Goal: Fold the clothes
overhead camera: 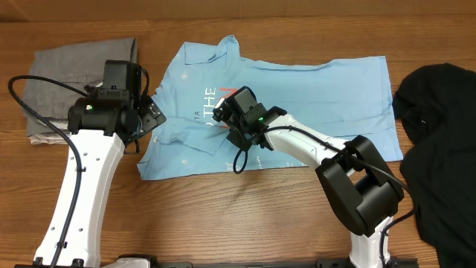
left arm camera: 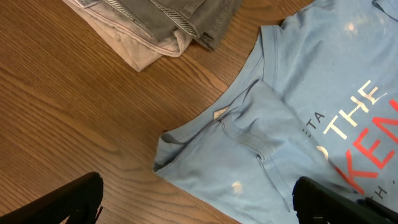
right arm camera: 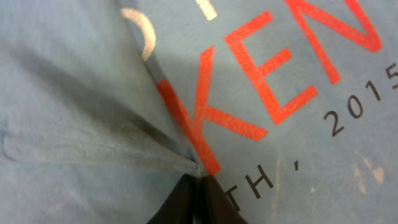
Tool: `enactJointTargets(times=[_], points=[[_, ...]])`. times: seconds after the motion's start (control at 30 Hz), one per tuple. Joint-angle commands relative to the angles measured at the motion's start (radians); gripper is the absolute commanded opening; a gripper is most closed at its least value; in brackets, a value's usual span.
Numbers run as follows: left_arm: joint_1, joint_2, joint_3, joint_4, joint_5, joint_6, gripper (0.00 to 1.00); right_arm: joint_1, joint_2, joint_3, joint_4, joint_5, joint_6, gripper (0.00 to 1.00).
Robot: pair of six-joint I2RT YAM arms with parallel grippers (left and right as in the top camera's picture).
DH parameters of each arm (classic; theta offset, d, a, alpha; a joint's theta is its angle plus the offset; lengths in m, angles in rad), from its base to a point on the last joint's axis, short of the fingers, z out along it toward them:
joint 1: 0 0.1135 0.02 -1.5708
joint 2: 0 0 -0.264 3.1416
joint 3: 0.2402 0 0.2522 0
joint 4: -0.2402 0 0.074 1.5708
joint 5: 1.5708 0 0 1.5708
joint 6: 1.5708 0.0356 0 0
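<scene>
A light blue T-shirt [overhead camera: 312, 97] with red and white lettering lies spread on the wooden table, collar toward the left. My right gripper [overhead camera: 232, 119] is over the shirt's middle and is shut on a pinched fold of its fabric [right arm camera: 198, 167], next to the red letters. My left gripper [overhead camera: 149, 113] is open and empty, high over the shirt's left edge. In the left wrist view one finger is over bare wood and the other over the shirt, without touching them.
A folded grey garment [overhead camera: 74, 71] lies at the back left, also in the left wrist view [left arm camera: 161, 25]. A black garment [overhead camera: 439, 141] is heaped at the right edge. Bare wood lies along the front of the table.
</scene>
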Motion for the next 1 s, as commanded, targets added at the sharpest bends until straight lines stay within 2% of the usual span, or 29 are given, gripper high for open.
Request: enactJointTargets(times=[0.0,0.43,0.67,0.73,0.87,0.97], points=[[0.004,0.004,-0.001,0.004,-0.006,-0.003,1.00,-0.010,-0.006,0.021,0.022,0.011,0.003,0.06],[0.004,0.004,-0.001,0.004,-0.006,-0.002,1.00,-0.010,0.064,0.018,0.118,0.015,0.003,0.05],[0.004,0.004,-0.001,0.004,-0.006,-0.002,1.00,-0.023,0.065,0.018,0.182,0.015,0.004,0.19],[0.004,0.004,-0.001,0.004,-0.006,-0.002,1.00,-0.030,0.065,0.018,0.182,0.015,0.014,0.29],[0.004,0.004,-0.001,0.004,-0.006,-0.002,1.00,-0.043,0.060,0.023,0.207,0.015,0.101,0.45],[0.004,0.004,-0.001,0.004,-0.006,-0.002,1.00,-0.061,0.033,0.040,0.216,0.014,0.212,0.49]])
